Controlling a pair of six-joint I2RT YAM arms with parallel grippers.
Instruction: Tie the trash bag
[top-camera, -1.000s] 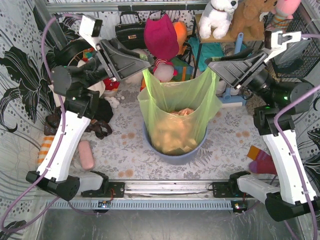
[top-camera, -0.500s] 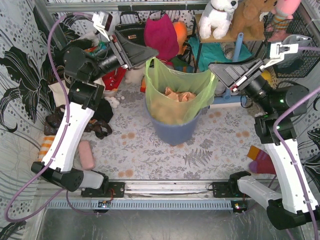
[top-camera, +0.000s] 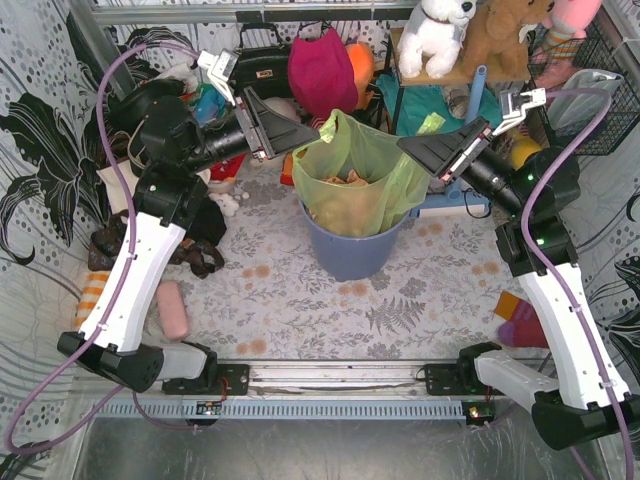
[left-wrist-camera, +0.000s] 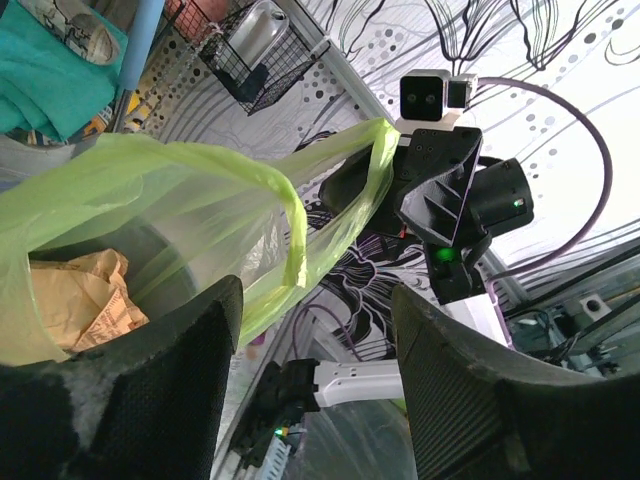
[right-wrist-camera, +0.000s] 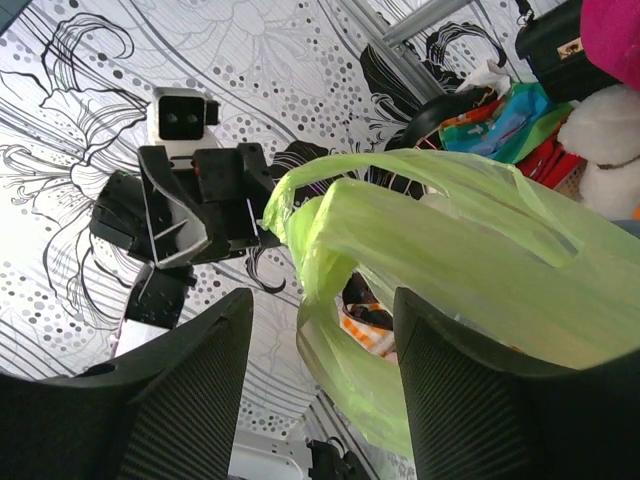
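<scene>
Over the worktop (top-camera: 300, 300), left and right jaws gaped around the bag's (top-camera: 355, 185) loose top, which, unpinched, could slip away.

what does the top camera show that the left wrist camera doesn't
Only the top camera: the blue bin under the bag, the patterned table and the stuffed toys. Only the left wrist: the gap between the left gripper fingers, with a loose bag handle hanging just past them. Both: the green trash bag, the brown paper inside it, and the right gripper at the bag's edge.
</scene>
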